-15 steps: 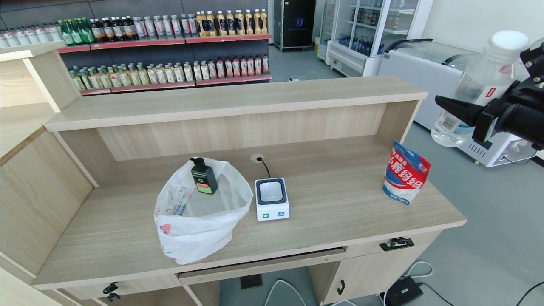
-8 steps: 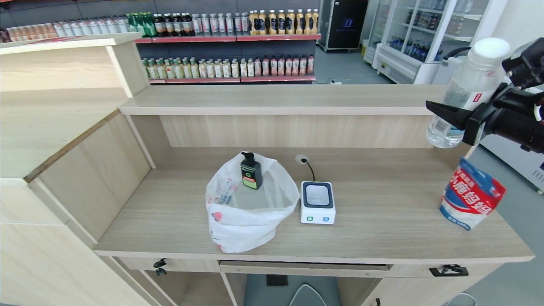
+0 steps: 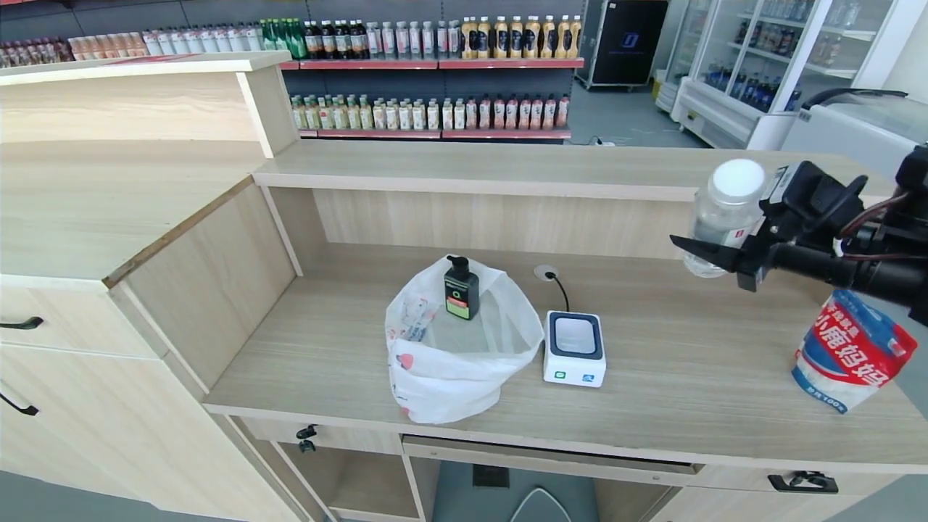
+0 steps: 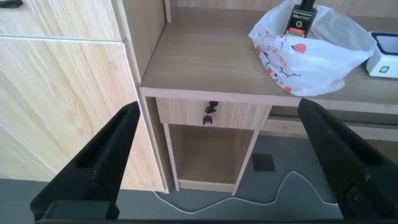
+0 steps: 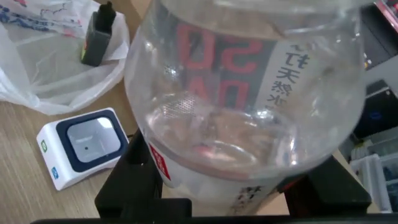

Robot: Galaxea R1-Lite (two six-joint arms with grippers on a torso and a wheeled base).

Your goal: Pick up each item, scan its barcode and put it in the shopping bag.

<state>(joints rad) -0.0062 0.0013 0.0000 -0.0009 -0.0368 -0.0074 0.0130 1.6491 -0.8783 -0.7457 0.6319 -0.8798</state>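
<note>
Right gripper (image 3: 707,250) clamped on clear white-capped plastic bottle (image 3: 727,206); scan step. Next: barcode facing white box scanner (image 3: 574,348). Left gripper (image 4: 217,115) spread, empty.

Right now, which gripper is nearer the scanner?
Right: the right gripper holds the bottle over the counter, right of the scanner; the left gripper is off the counter's front, beyond the bag.

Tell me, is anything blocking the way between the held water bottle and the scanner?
Nothing visible does. The right end effector holds the water bottle above the countertop, right of the barcode scanner, with only bare surface between them. The snack pouch stands farther right.
</note>
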